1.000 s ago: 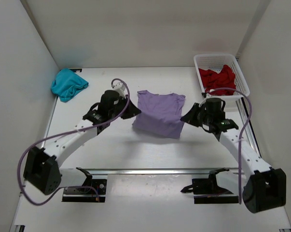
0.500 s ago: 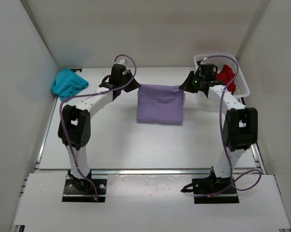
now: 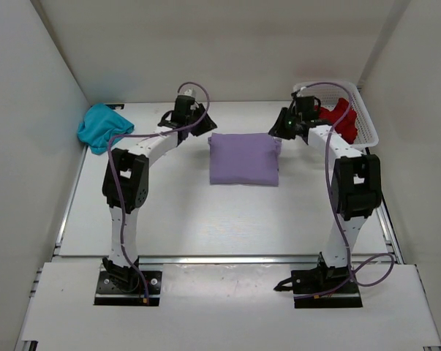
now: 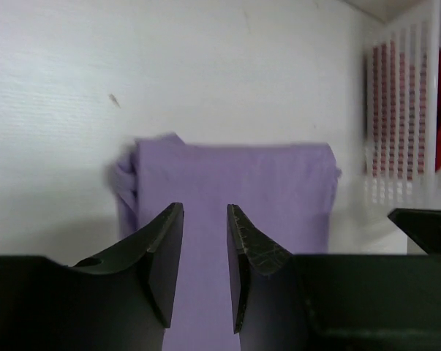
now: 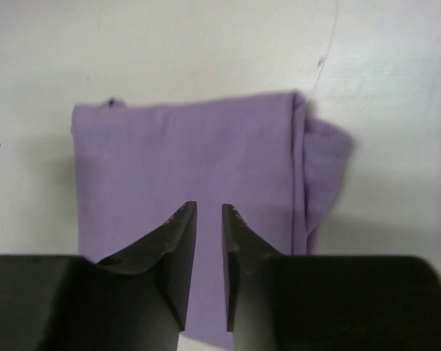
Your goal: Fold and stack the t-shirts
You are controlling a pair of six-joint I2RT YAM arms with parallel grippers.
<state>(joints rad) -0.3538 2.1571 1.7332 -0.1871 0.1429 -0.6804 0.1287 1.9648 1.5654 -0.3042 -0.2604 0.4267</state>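
The room is a white box with plain walls (image 3: 220, 51) on 3 sides of a white table (image 3: 176, 212). A shiny metal rail (image 3: 227, 258) runs along the near edge of the table.

The purple shirt (image 3: 244, 159) lies flat on the table, in the middle and toward the back. It is folded into a neat rectangle.

The left gripper (image 3: 198, 121) is close to the shirt's back left corner. Its 2 fingers (image 4: 161, 256) are a little way apart, with nothing between them. The right gripper (image 3: 282, 128) is close to the back right corner. Its fingers (image 5: 178, 252) show only a thin gap, and they hold nothing either. In both wrist views the purple cloth lies below the fingers.

The teal shirt (image 3: 102, 126) sits in a bunch in the back left corner, next to the wall. The red shirt (image 3: 336, 117) is crumpled inside a white basket (image 3: 330, 84) in the back right corner.
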